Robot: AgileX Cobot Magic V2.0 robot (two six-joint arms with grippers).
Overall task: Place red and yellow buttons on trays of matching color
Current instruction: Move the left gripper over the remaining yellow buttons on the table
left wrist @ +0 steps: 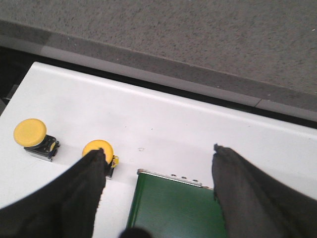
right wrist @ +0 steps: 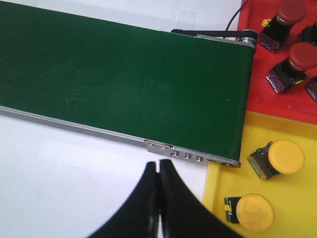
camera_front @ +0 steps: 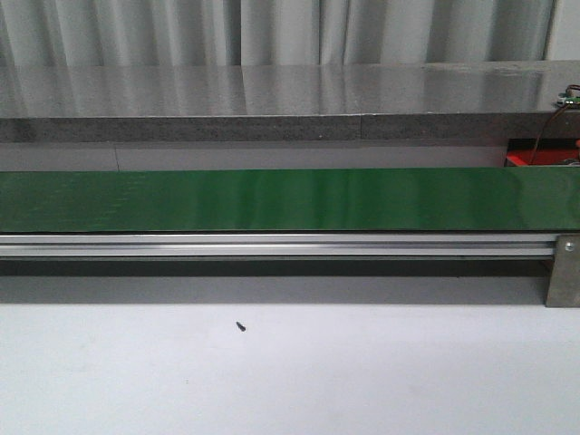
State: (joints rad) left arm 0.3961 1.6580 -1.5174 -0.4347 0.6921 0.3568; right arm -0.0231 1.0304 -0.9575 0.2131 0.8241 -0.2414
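Observation:
In the left wrist view my left gripper (left wrist: 157,154) is open above the end of the green conveyor belt (left wrist: 173,208). Two yellow buttons lie on the white table beside it: one (left wrist: 99,149) partly behind a finger, the other (left wrist: 30,133) farther off. In the right wrist view my right gripper (right wrist: 158,165) is shut and empty over the white table, near the belt's other end (right wrist: 124,79). A yellow tray (right wrist: 292,198) holds two yellow buttons (right wrist: 288,156) (right wrist: 254,212). A red tray (right wrist: 257,64) holds at least four buttons (right wrist: 290,11) (right wrist: 302,56).
The front view shows the long green belt (camera_front: 290,199) on its aluminium rail (camera_front: 272,245), a grey counter (camera_front: 272,100) behind it, and a small dark speck (camera_front: 241,326) on the white table. A bit of the red tray (camera_front: 535,159) shows at far right. Neither arm appears there.

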